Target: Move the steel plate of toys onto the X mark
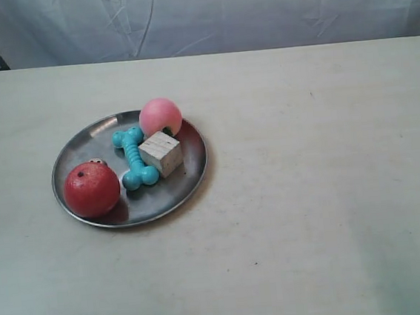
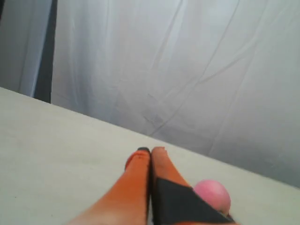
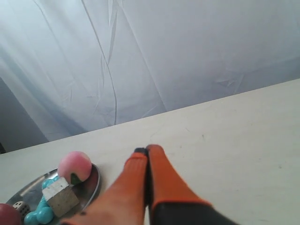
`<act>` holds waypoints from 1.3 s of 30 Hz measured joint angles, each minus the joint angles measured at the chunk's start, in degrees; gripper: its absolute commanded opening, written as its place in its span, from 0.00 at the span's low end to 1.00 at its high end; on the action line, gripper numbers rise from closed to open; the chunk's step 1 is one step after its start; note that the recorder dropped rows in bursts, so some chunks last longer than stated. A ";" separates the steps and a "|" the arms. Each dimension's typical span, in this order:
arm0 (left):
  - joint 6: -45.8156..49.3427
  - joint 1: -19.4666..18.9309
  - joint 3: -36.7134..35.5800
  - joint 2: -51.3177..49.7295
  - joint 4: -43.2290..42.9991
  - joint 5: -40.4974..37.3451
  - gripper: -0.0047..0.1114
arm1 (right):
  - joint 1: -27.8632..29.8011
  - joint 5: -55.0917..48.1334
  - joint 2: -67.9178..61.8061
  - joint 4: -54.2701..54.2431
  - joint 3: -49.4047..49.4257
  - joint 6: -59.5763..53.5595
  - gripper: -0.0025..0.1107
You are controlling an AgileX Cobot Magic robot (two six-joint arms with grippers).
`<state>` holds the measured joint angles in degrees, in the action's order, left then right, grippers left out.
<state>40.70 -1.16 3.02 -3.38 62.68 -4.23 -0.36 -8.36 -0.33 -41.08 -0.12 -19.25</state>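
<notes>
Five toys lie in the steel plate (image 1: 93, 143), which rests flat on the cream table (image 1: 310, 192), in the left half of the exterior view. The pink ball (image 1: 160, 117) sits at the far rim. The wooden cube (image 1: 161, 153) is just in front of it and touches the teal bone (image 1: 133, 158). The red ball (image 1: 92, 189) is at the near rim and half hides the small die (image 1: 97, 162) behind it. The left gripper (image 2: 151, 152) is held up high, well back from the pink ball, its orange fingers pressed together on nothing. The right gripper (image 3: 147, 152) hangs apart from the plate, its jaws likewise closed and empty. White cloth (image 1: 255, 11) hangs behind the table.
</notes>
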 measured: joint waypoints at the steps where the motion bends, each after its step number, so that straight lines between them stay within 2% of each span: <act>1: 0.00 0.00 -1.06 1.52 0.41 1.45 0.04 | 0.00 0.00 0.00 0.00 0.00 0.00 0.02; 8: 0.00 0.65 -2.77 3.02 1.03 4.87 0.04 | 0.00 -0.11 0.11 -0.10 0.00 0.00 0.02; 18: 0.00 6.33 -2.77 3.16 1.58 4.98 0.04 | 0.00 -0.11 0.11 -0.10 0.00 0.00 0.02; 39: 0.00 6.62 -2.77 3.16 1.58 4.98 0.04 | 0.00 -0.11 0.11 -0.29 0.00 0.00 0.02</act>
<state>40.70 5.46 0.25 -0.22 64.25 0.75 -0.36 -8.47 -0.22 -41.36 -0.12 -19.25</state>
